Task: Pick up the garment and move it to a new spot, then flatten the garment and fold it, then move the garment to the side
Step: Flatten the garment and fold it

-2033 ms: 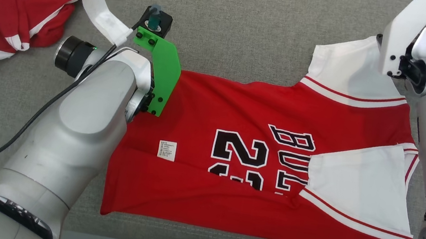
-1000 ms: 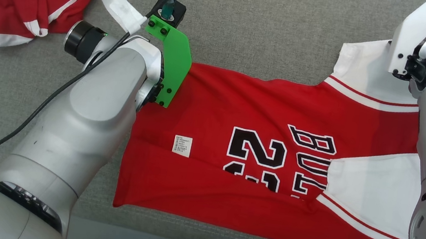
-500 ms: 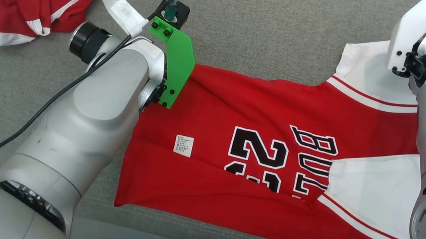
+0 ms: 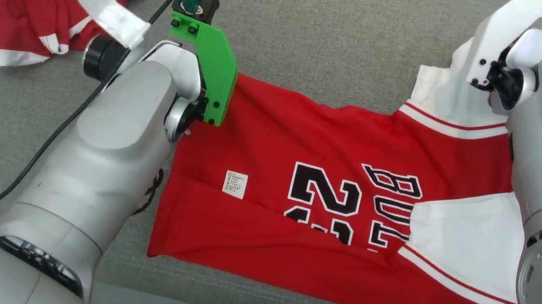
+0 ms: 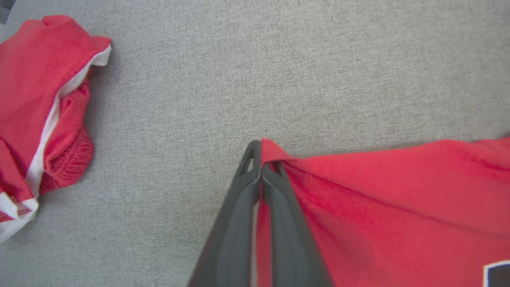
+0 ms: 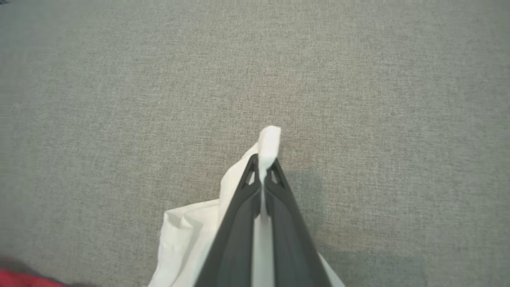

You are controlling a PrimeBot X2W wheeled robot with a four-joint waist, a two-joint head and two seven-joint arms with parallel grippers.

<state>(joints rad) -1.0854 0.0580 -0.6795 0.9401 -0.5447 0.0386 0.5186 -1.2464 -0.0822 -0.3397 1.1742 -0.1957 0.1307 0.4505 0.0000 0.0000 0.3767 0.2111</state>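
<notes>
a second red garment (image 4: 34, 0) lies crumpled near the far left corner of the grey cloth table (image 4: 318, 32), well apart from the red jersey (image 4: 305, 130). the jersey is spread across the middle, its near strip folded up over the print. the left forearm (image 4: 108, 151) is just left of the jersey's left edge. the left gripper (image 5: 261, 159) has its jaws pressed together, pinching the jersey's far left corner. the right gripper (image 6: 261, 171), jaws likewise together, pinches the tip of the white sleeve (image 6: 187, 239) at the far right.
</notes>
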